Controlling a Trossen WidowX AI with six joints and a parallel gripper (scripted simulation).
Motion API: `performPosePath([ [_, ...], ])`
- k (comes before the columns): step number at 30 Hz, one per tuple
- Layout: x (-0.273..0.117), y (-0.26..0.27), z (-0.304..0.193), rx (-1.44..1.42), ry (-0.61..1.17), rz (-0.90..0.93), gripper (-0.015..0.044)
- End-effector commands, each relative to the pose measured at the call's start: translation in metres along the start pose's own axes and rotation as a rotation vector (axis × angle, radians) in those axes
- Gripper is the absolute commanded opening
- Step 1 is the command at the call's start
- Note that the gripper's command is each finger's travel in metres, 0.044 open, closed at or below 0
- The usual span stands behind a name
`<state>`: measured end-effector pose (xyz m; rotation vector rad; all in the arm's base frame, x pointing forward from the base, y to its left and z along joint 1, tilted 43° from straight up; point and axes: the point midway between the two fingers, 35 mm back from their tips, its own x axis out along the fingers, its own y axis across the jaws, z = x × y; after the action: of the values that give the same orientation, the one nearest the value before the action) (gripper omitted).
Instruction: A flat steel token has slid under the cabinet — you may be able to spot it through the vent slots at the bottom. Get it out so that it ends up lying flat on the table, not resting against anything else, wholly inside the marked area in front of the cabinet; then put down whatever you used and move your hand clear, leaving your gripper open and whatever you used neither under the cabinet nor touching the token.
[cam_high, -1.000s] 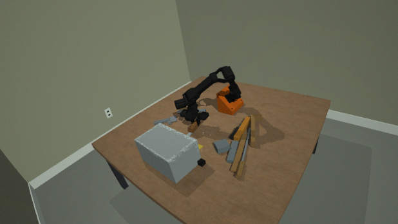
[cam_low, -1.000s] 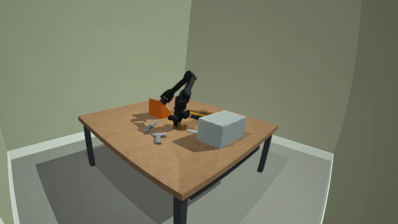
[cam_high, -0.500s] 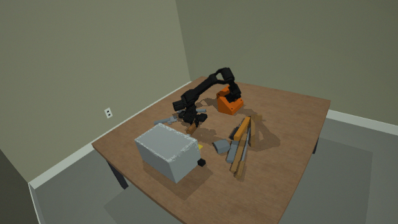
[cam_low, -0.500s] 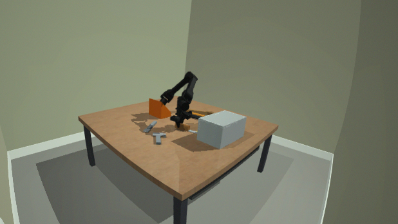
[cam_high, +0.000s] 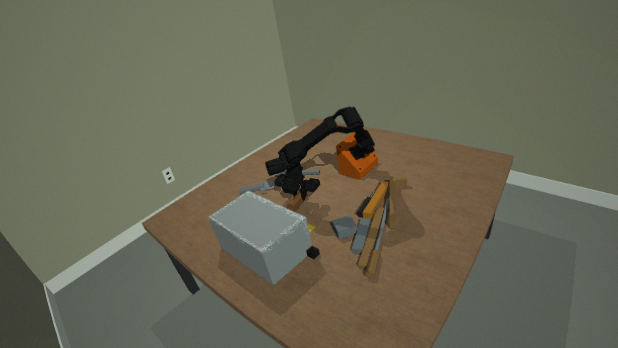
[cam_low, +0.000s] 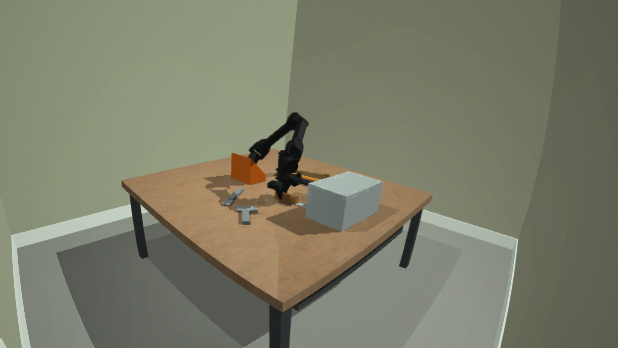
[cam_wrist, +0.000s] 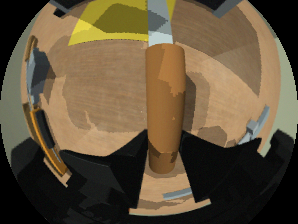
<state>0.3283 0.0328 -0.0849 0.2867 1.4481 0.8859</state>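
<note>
Top view: your claw (cam_high: 300, 195) (cam_low: 280, 194) (cam_wrist: 161, 132) is by the near-left cabinet (cam_high: 285, 255) (cam_low: 325, 205), tools off right. Exterior: cabinet's on the right, token nowhere visible, probably still underneath. Wrist: you've got the wooden handle (cam_high: 295, 201) (cam_low: 286, 198) (cam_wrist: 165, 100) gripped, blade over the yellow patch (cam_high: 311, 228) (cam_wrist: 110, 22). Retrieval, placing and letting go look left.

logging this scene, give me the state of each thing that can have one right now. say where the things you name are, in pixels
gripper (cam_high: 301, 192) (cam_wrist: 161, 132): shut on the wooden handle
wooden handle (cam_high: 295, 202) (cam_wrist: 166, 95): held between the fingers, its pale blade pointing over the yellow area
yellow area (cam_high: 311, 228) (cam_wrist: 107, 22): partly covered by the blade and shadow
cabinet (cam_high: 260, 225) (cam_low: 345, 200): upright on the table
token: not visible
</note>
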Motion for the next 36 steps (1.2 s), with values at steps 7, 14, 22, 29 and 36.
performPosePath([
  [7, 0.0, 0.0, 0.013, -0.002, -0.002, -0.002, 0.0],
  [14, 0.0, 0.0, 0.021, -0.002, -0.002, -0.002, 0.0],
  [22, 0.0, -0.001, 0.03, -0.003, -0.003, -0.002, 0.0],
  [29, -0.001, -0.001, 0.037, -0.003, -0.003, -0.002, 0.0],
  [36, -0.001, -0.001, 0.044, -0.003, -0.003, -0.002, 0.0],
])
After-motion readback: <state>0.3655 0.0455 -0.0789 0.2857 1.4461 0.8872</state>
